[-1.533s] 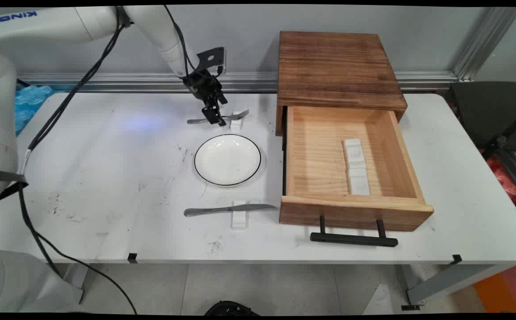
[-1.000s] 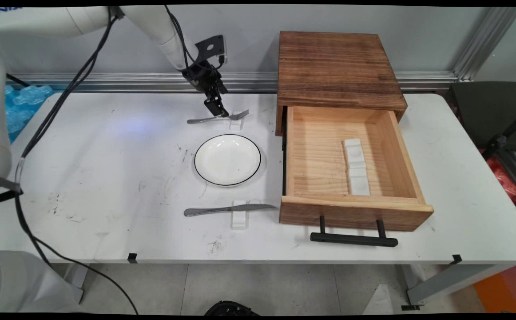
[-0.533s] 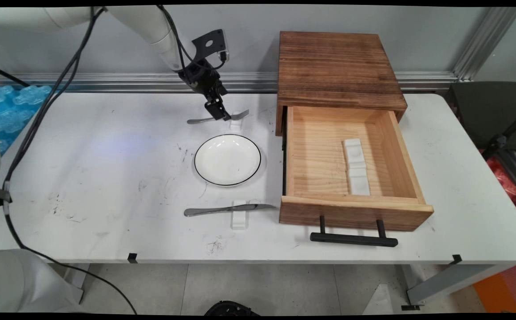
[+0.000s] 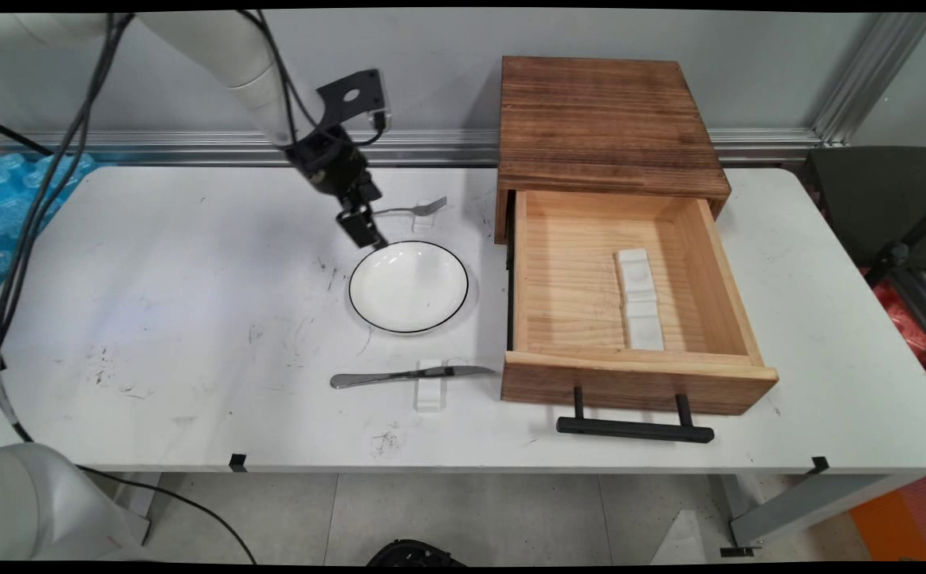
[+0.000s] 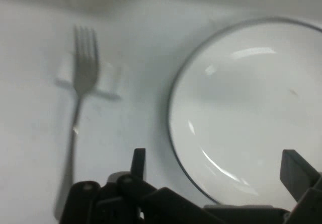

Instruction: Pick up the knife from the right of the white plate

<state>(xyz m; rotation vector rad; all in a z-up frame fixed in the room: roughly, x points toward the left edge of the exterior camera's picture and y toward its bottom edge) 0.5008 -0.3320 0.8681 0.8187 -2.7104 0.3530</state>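
My black gripper (image 4: 366, 233) hangs open and empty over the far left rim of a white plate with a black edge (image 4: 409, 287). In the hand view the plate (image 5: 251, 113) lies between and beyond my gripper's (image 5: 215, 157) two spread fingers. A metal fork (image 4: 413, 210) rests on a small white holder (image 4: 424, 220) just behind the plate, to the right of my hand. The same fork (image 5: 83, 88) shows blurred at the left of the hand view, apart from the fingers.
A knife (image 4: 399, 374) lies across a white holder (image 4: 429, 394) in front of the plate. At the right stands a wooden cabinet (image 4: 602, 119) with its drawer (image 4: 638, 375) pulled open, white holders (image 4: 640, 299) inside, and a black handle (image 4: 634, 429) near the table's front edge.
The gripper has drawn away from the fork, moving left and toward the near side, to the plate's far left rim. The fork stays on its holder.
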